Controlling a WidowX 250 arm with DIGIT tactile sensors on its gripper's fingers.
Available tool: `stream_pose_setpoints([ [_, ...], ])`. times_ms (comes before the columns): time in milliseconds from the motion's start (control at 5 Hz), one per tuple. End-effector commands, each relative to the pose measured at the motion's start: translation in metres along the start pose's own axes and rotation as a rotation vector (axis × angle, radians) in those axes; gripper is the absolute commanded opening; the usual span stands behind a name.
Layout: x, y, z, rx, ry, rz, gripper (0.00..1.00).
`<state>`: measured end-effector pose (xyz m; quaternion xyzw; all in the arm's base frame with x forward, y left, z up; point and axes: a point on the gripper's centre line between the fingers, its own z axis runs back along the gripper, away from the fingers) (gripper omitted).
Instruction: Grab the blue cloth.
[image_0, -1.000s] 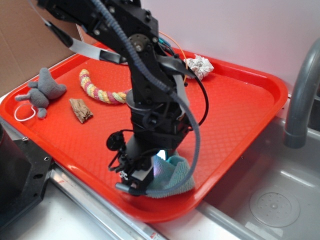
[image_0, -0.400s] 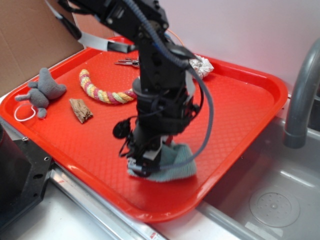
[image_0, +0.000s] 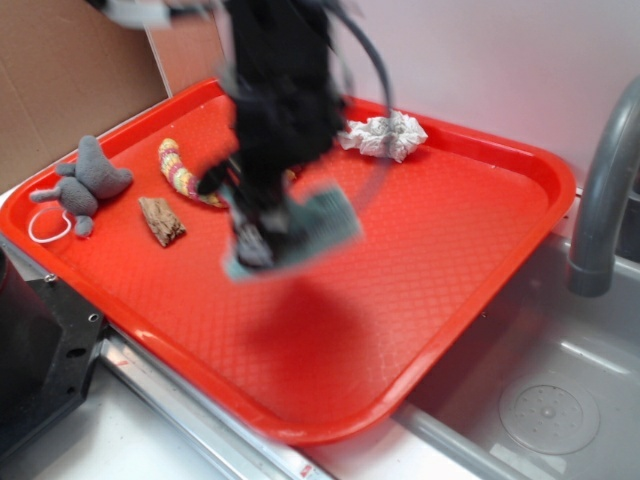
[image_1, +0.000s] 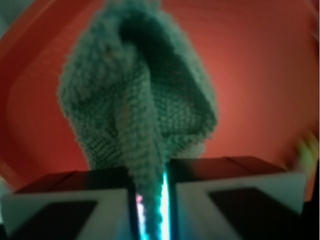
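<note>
Since the earlier frames, the arm has been raised and carried toward the middle-left of the tray, and the blue cloth (image_0: 318, 228) has been lifted off the tray floor near the front rim, where it lay before; it is now seen hanging in the air, motion-blurred, with a dark shadow cast on the red surface below. The red tray (image_0: 470, 260) is set on a metal sink bench (image_0: 560, 400), beside a grey faucet (image_0: 600, 210). The claw (image_1: 150, 200) is shown in the wrist view closed tightly on a bunched fold of the cloth, which is draped away from the jaws over the red tray. On the tray, well apart from the cloth, a grey stuffed mouse (image_0: 88, 185), a striped rope toy (image_0: 180, 172), a wadded white paper towel (image_0: 385, 134) and a small piece of wood (image_0: 162, 221) are seen.
</note>
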<state>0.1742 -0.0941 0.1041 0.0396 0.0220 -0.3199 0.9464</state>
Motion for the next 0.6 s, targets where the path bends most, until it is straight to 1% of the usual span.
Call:
stream_pose_setpoints([
  [0,-0.049,0.045,0.063,-0.085,-0.103,0.500,0.00],
  [200,-0.061,0.052,0.073,-0.100,-0.116,0.750,0.00],
  [400,-0.064,0.053,0.077,-0.038,-0.113,0.991,0.00],
])
